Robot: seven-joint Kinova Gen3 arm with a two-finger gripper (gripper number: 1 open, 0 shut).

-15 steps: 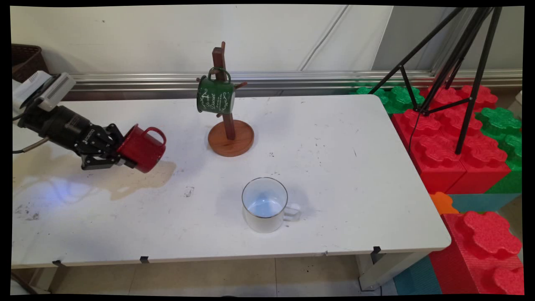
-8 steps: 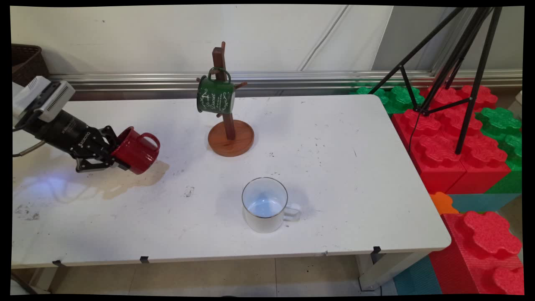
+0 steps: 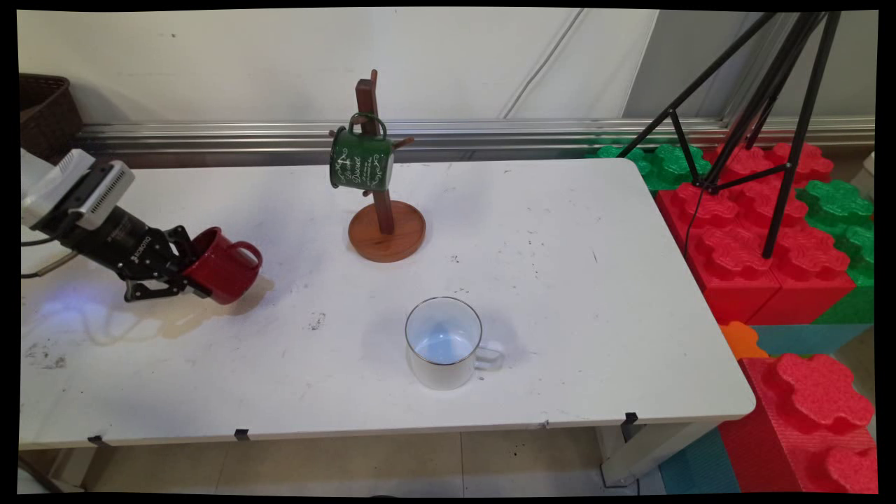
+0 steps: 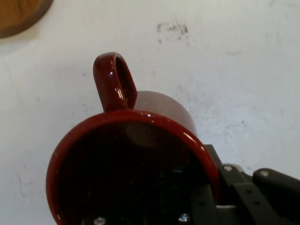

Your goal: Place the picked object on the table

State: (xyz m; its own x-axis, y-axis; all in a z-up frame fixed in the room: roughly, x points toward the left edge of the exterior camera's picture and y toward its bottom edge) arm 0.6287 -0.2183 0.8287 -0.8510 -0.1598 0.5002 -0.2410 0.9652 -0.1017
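Note:
My gripper (image 3: 187,271) is shut on the rim of a red mug (image 3: 222,264), low over the white table (image 3: 560,280) at its left side. The mug is tilted on its side, mouth toward the hand and handle up, and its lower edge is close to the tabletop. In the hand view the red mug (image 4: 136,154) fills the lower half, handle pointing up; one finger goes inside its mouth.
A wooden mug tree (image 3: 381,203) stands at the table's back middle with a green mug (image 3: 361,159) hung on a peg; its base (image 4: 18,16) shows in the hand view's corner. A white mug (image 3: 445,341) stands upright near the front. A tripod (image 3: 763,105) and foam blocks (image 3: 770,238) lie to the right.
The gripper has carried the red mug down and to the left, closer to the tabletop. The other mugs and the tree have not moved.

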